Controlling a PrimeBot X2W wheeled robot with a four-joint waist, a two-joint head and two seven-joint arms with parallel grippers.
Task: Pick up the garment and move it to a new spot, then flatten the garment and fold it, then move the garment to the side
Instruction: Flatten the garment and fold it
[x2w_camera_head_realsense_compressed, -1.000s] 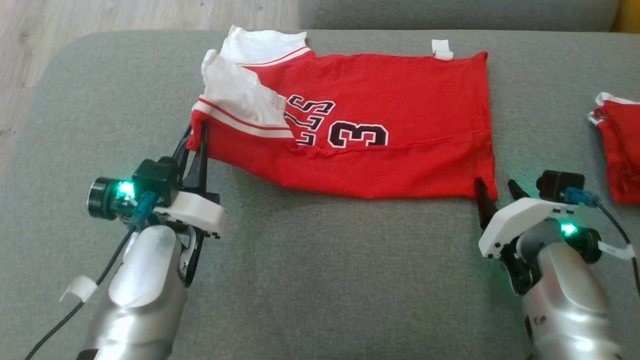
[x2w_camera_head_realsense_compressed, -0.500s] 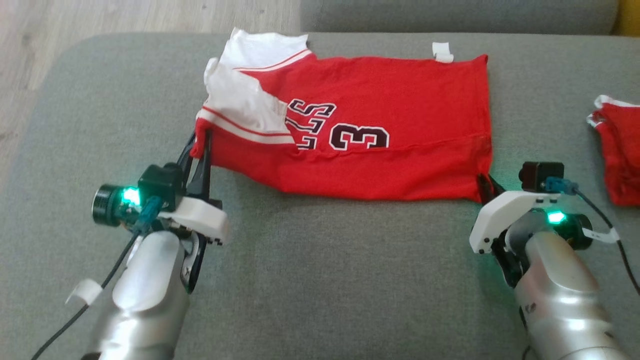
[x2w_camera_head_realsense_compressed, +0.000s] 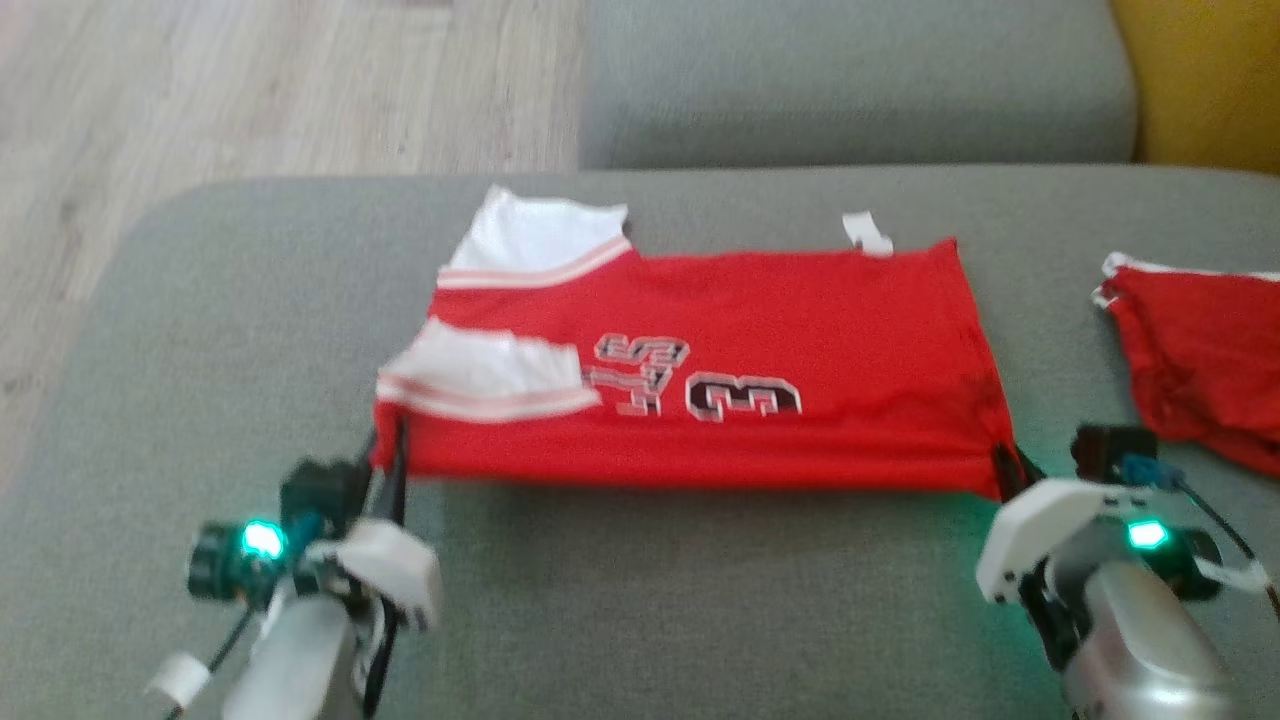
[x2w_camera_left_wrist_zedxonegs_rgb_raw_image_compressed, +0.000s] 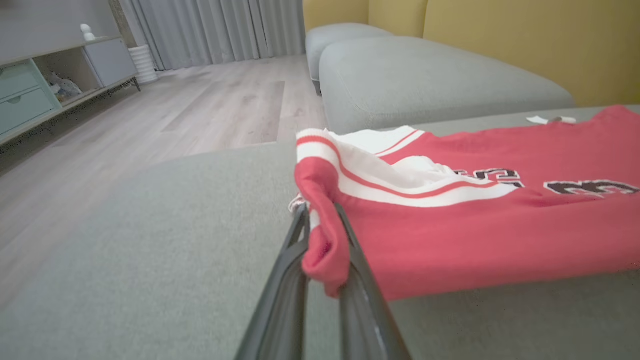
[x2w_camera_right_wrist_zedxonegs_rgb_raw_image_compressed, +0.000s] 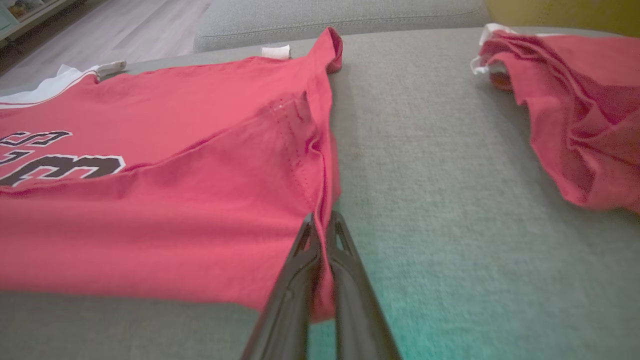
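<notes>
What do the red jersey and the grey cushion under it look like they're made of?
The red jersey: thin, matte knit fabric, possibly polyester or cotton; it drapes limply and puckers along a stitched hem. The grey cushion: matte woven upholstery with a fine visible weave, apparently padded, judging by its rounded edge.

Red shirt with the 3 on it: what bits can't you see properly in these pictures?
- Black-and-white letters beside the 3 on the red jersey: blurred in the head view, their start covered by a white sleeve.
- Second red garment: cut off by the head view's right edge.
- Small white tag: too small to read, head view.
- Things on the pale green shelf: too small, left wrist view.
</notes>
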